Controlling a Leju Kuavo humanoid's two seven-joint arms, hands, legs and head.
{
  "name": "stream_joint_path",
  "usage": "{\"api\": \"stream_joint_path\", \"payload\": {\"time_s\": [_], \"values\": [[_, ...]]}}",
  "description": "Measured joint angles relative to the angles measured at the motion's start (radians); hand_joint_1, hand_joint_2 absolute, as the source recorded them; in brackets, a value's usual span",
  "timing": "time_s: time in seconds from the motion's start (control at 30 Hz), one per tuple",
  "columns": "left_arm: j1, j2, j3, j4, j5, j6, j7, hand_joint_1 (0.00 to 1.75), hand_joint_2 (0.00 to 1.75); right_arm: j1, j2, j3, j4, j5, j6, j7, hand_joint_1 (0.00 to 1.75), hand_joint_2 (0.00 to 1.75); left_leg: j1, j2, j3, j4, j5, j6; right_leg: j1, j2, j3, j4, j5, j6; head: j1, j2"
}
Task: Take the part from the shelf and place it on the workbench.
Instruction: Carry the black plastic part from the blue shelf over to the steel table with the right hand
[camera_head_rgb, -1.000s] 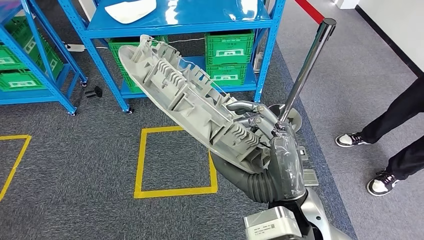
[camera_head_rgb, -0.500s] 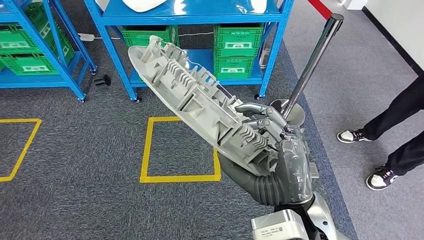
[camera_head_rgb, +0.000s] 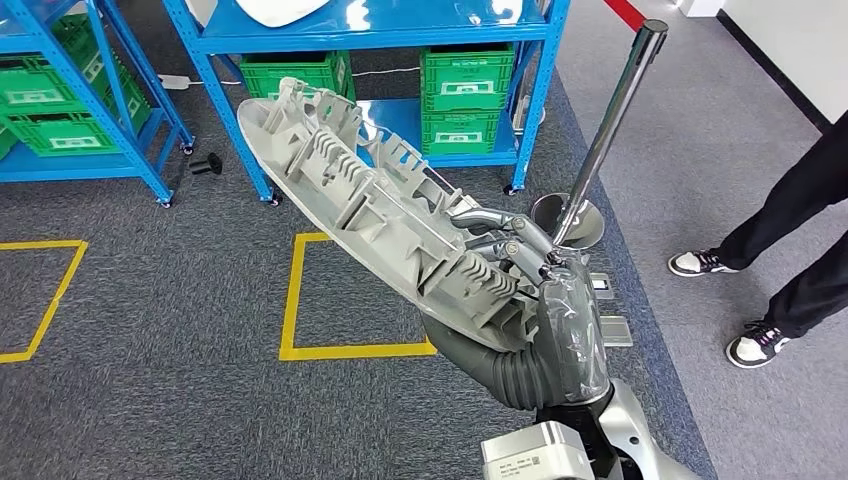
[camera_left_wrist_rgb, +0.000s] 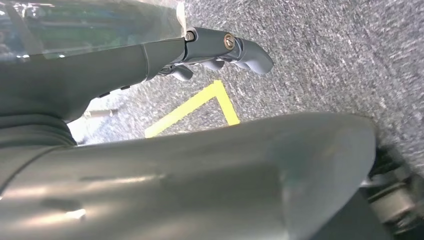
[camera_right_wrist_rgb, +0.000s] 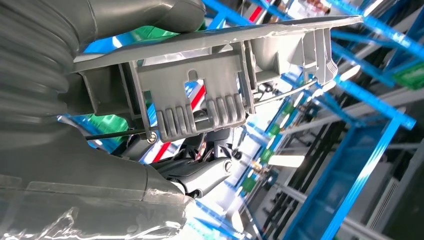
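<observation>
The robot's right hand (camera_head_rgb: 530, 262) has slim silver-grey fingers with small metal screws at the hinges. Behind the hand, a clear glossy plastic wrap covers the grey wrist, followed by a dark grey ribbed cover. Behind that sits a silver arm shell and a pale grey box bearing a small printed label.

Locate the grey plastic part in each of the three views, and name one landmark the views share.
Head view: the grey part runs diagonally through the middle, its ribbed side up, held at its lower end by the right hand.
Left wrist view: not in it.
Right wrist view: the part stretches across the frame, ribbed clips facing the camera.
Shared landmark: the blue shelf.
</observation>
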Motion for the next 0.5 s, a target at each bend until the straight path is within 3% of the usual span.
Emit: {"api": "stream_joint_path", "payload": {"time_s": [0.03,0.1,0.17,0.23,0.3,0.33,0.37,0.4,0.43,0.5], "values": [[-0.001,0.0,0.0,0.0,0.0,0.0,0.0,0.0,1.75,0.0,0.0,0.0,0.0,0.001,0.0,-0.001,1.75,1.75,-0.004,0.003,0.006,-0.015,-0.006,0.007,0.002,-0.008,-0.002,0.002,0.0,0.005,0.0,0.0],[0.001,0.0,0.0,0.0,0.0,-0.002,0.0,0.0,1.75,0.0,-0.001,0.0,0.0,0.004,0.002,-0.003,1.75,1.75,-0.003,-0.011,0.003,-0.025,-0.002,0.02,0.003,-0.022,-0.004,0.003,-0.001,0.015,0.001,0.0],[0.003,0.0,0.0,0.0,0.0,-0.004,0.0,0.0,1.75,-0.001,-0.001,0.0,-0.001,0.006,0.003,-0.004,1.75,1.75,0.003,-0.028,0.0,-0.035,0.005,0.033,0.0,0.0,-0.017,0.031,-0.027,0.025,0.005,0.0],[0.003,0.0,0.0,0.0,0.0,-0.008,0.0,0.0,1.75,-0.001,-0.002,0.0,-0.001,0.008,0.004,-0.005,1.75,1.75,0.005,-0.044,-0.006,-0.038,0.012,0.042,-0.003,0.037,-0.063,0.134,-0.088,0.031,0.014,0.0],[0.003,-0.001,0.0,0.0,0.0,-0.011,0.0,0.0,1.75,0.0,-0.002,0.0,-0.001,0.009,0.005,-0.006,1.75,1.75,0.003,-0.062,-0.013,-0.036,0.015,0.044,-0.004,0.048,-0.121,0.259,-0.134,0.033,0.023,0.0],[0.004,-0.001,0.0,0.0,0.0,-0.012,0.0,0.0,1.75,0.001,-0.003,0.001,-0.001,0.009,0.006,-0.006,1.75,1.75,0.003,-0.072,-0.015,-0.034,0.016,0.044,-0.004,0.048,-0.132,0.282,-0.131,0.032,0.025,0.0],[0.005,-0.001,0.0,0.0,0.0,-0.014,0.0,0.0,1.75,0.001,-0.003,0.001,-0.001,0.009,0.006,-0.006,1.75,1.75,0.003,-0.083,-0.017,-0.031,0.017,0.044,-0.004,0.05,-0.123,0.264,-0.108,0.031,0.027,0.0],[0.004,-0.001,0.0,0.0,0.0,-0.016,0.0,0.0,1.75,0.001,-0.004,0.001,-0.001,0.009,0.007,-0.006,1.75,1.75,0.003,-0.095,-0.019,-0.027,0.017,0.043,-0.005,0.056,-0.098,0.21,-0.07,0.029,0.028,0.0],[0.004,-0.001,0.0,0.0,0.001,-0.017,0.0,0.0,1.75,0.001,-0.004,0.001,-0.001,0.009,0.007,-0.006,1.75,1.75,0.004,-0.106,-0.021,-0.024,0.017,0.04,-0.007,0.078,-0.066,0.143,-0.038,0.026,0.03,0.0],[0.001,-0.001,-0.001,0.0,0.001,-0.02,-0.001,0.0,1.75,0.001,-0.004,0.001,-0.001,0.009,0.008,-0.006,1.75,1.75,0.005,-0.129,-0.034,-0.014,0.02,0.03,-0.011,0.129,-0.023,0.043,-0.002,0.021,0.032,0.0]]}}
